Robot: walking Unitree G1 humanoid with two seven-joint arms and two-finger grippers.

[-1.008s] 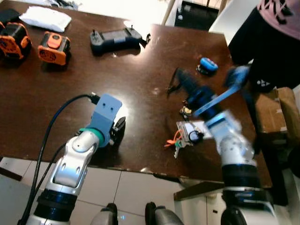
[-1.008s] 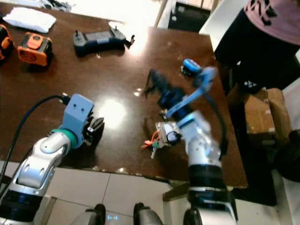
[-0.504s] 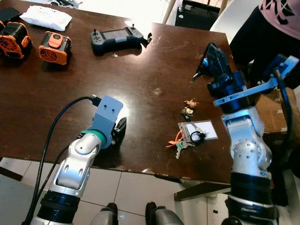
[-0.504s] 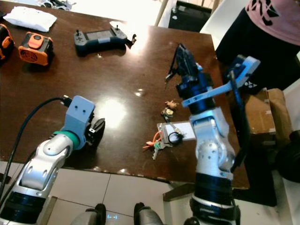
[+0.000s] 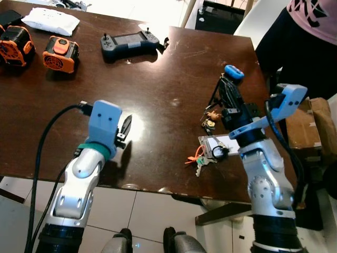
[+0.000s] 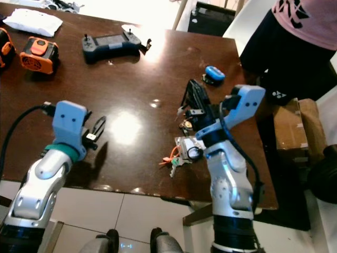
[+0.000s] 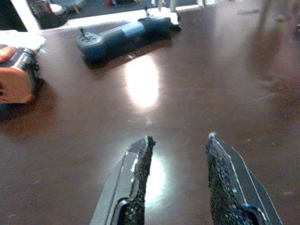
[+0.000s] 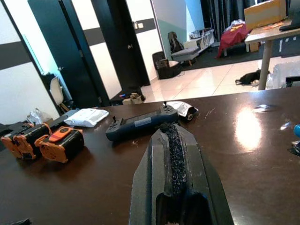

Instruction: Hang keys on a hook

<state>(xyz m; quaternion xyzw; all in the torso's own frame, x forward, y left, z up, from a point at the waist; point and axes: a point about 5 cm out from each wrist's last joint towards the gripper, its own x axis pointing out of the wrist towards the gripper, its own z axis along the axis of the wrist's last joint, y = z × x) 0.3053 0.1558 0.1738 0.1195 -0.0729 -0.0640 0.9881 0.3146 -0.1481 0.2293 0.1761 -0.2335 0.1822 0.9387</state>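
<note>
Your right gripper (image 5: 224,95) has moved back toward the keys (image 5: 206,156) lying on the desk (image 5: 158,74), jaws pressed together, while your left gripper (image 7: 180,180) hovers jaws apart.

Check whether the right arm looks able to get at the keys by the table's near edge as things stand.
Probably yes. The right tool hovers over the table just beyond the keys, with nothing between them. Its fingers are shut, so they must open first.

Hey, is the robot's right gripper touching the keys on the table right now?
Apart. In the right wrist view the right gripper is shut, raised above the table; in the left eye view the keys lie nearer the edge.
</note>
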